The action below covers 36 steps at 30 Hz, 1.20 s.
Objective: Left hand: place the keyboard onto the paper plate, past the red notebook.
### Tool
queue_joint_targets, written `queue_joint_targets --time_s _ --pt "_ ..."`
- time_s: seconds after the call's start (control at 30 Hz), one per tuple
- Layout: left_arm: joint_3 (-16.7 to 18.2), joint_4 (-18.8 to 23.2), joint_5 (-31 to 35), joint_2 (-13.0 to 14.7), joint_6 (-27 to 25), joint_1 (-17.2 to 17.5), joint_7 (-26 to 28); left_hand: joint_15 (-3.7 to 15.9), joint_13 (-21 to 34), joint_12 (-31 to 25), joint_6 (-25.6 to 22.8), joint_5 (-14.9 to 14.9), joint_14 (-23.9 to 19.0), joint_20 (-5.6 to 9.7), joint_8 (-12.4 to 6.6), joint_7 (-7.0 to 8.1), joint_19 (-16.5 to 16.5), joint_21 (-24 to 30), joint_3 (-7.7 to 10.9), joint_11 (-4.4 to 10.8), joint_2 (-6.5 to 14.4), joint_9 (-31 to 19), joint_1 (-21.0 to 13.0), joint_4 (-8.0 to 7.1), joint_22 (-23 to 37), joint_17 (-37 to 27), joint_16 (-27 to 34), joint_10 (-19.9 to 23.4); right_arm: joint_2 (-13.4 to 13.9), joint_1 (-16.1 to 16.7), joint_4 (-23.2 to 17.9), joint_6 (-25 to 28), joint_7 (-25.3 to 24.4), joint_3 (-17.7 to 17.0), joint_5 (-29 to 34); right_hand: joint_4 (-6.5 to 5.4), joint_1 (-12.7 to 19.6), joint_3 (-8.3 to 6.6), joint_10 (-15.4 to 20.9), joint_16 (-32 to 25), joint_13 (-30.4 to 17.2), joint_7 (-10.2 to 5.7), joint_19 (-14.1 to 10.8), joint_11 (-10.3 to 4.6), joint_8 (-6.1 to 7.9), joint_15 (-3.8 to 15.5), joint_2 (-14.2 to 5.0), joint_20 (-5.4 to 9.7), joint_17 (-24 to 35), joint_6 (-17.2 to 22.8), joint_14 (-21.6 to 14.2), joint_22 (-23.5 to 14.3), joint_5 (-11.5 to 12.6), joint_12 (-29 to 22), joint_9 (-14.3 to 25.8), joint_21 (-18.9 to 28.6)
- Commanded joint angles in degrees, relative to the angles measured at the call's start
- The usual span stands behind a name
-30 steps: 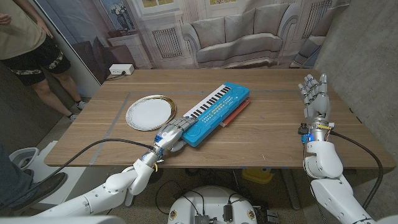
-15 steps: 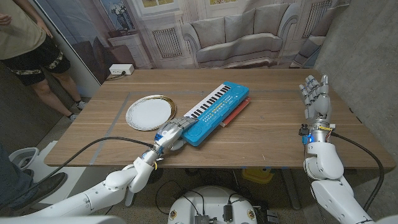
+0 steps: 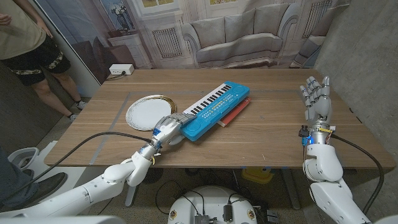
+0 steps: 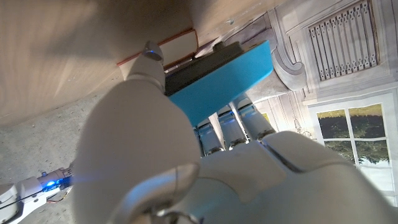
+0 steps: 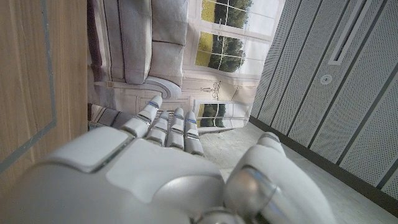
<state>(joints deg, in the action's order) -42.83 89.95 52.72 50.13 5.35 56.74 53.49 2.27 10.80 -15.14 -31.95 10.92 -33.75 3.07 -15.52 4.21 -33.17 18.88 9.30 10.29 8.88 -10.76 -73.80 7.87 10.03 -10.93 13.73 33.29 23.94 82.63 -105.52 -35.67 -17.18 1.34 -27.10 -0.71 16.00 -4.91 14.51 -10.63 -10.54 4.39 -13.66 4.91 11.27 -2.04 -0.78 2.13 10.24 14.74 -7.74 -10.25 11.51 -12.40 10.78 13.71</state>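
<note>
Left hand (image 3: 166,129): you grip the near end of the keyboard (image 3: 214,111).
Keyboard: lies across the red notebook (image 3: 235,111), beside the paper plate (image 3: 148,113).
Progress: grasp made; carrying to the plate remains.
Left wrist view: shows fingers (image 4: 233,127) over the blue edge.
Right hand (image 3: 315,94): upright, fingers spread, holding nothing.

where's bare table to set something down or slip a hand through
Bare wood lies between the blue toy keyboard and the right hand, along the far edge of the wooden table, and at the near right. It is crowded centre-left: the left hand grips the keyboard's near end, left of the red notebook, close beside the white paper plate.
</note>
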Motion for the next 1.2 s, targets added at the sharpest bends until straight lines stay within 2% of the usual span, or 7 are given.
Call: queue_joint_targets --time_s 0.03,0.33,0.7,0.9,1.2 --pt "1.5 1.4 0.7 1.8 1.2 -0.6 1.8 10.39 0.3 0.2 -5.9 -0.1 -2.6 4.98 -2.19 3.29 -1.2 0.5 2.9 1.26 0.5 -0.1 -1.0 -2.22 0.2 0.0 -0.3 3.2 -1.3 0.8 -1.0 -1.0 -0.9 0.2 1.4 0.06 -0.1 0.17 0.6 -0.1 -0.2 -0.06 -0.5 0.03 0.11 -0.15 -0.02 0.3 0.3 0.4 -0.5 -0.3 -0.1 0.1 0.3 -0.4" --pt "2.9 2.9 0.9 3.1 1.3 0.0 1.7 10.4 0.3 0.5 -7.8 -0.1 -4.2 5.0 -2.08 3.5 -2.4 0.7 3.3 1.37 0.2 -0.1 -0.9 -2.36 0.2 0.0 -0.6 5.0 -1.9 1.4 -1.7 -1.4 -1.3 0.2 2.2 0.06 -0.1 0.25 0.7 -0.1 -0.2 -0.09 -0.5 0.12 0.11 -0.14 -0.04 0.33 0.3 0.4 -0.5 -0.3 0.0 0.1 0.3 -0.5" --pt "3.4 2.2 1.1 3.0 2.6 -0.5 2.6 10.42 0.3 0.9 -10.4 -0.2 -6.6 5.2 -1.98 3.14 -3.9 0.8 3.83 1.31 0.0 0.0 -0.6 -2.63 0.2 0.0 -0.7 7.6 -2.3 2.1 -2.5 -0.9 -1.9 -0.1 3.0 0.07 -0.2 0.31 0.6 -0.1 -0.2 -0.12 -0.6 -0.05 0.13 -0.14 -0.08 0.33 0.3 0.5 -0.5 -0.3 0.0 0.1 0.3 -0.6" --pt "3.6 1.5 1.8 2.9 3.2 -1.4 3.5 10.41 0.3 1.4 -13.4 -0.2 -9.1 5.3 -1.97 3.27 -5.7 1.2 4.29 1.36 -0.4 0.1 -0.5 -2.73 0.2 0.0 -0.9 9.9 -2.7 2.0 -2.2 -1.3 -1.9 0.1 3.2 0.08 -0.2 0.34 0.6 -0.1 -0.2 -0.12 -0.7 0.11 0.13 -0.16 -0.1 0.37 0.3 0.5 -0.5 -0.3 0.0 0.1 0.3 -0.6" --pt "3.8 1.1 2.9 3.0 4.1 -3.6 4.3 10.37 0.4 1.7 -16.0 -0.2 -10.5 5.45 -2.07 3.23 -6.6 1.2 4.35 1.35 -0.8 0.1 0.1 -2.99 0.2 0.0 -1.1 11.8 -3.4 1.8 -2.2 -1.5 -2.4 0.3 3.9 0.09 -0.2 0.38 0.7 -0.1 -0.2 -0.13 -0.7 0.13 0.14 -0.14 -0.11 0.33 0.3 0.5 -0.6 -0.3 0.0 0.1 0.3 -0.7"
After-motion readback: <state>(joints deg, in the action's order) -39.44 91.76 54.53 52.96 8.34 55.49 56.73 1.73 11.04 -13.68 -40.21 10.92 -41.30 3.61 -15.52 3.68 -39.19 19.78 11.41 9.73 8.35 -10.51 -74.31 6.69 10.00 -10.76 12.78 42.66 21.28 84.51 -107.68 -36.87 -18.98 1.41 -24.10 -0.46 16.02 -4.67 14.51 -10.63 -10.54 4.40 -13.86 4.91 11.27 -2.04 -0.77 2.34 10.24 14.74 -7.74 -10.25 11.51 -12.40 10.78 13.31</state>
